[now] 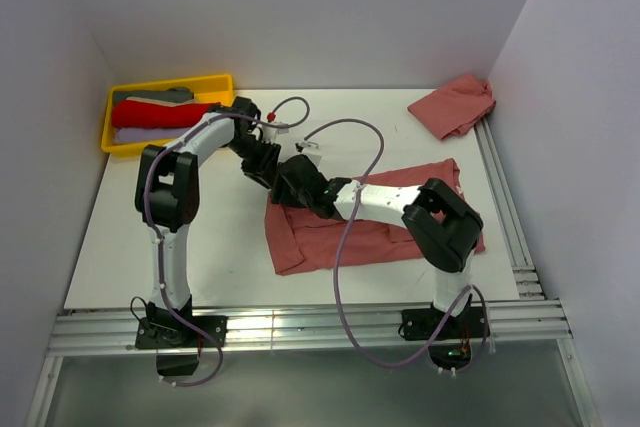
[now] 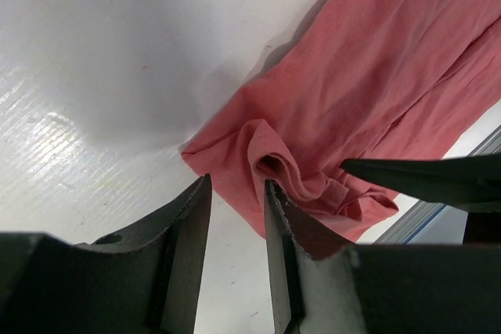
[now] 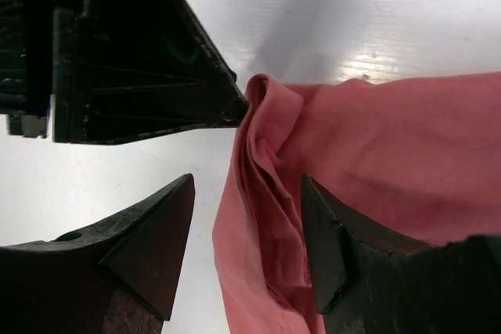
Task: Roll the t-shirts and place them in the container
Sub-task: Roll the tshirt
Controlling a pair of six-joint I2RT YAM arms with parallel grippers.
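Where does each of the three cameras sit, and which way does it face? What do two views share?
Top external: above and behind the bases, facing down on the table; left arm, right arm, spread t-shirt, crumpled t-shirt, yellow tray.
Left wrist: faces down past the open left gripper at the spread t-shirt's bunched corner; the other arm's finger enters right.
Right wrist: faces down past the open right gripper at that corner; left gripper upper left.
Shared: both wrist views show that corner.
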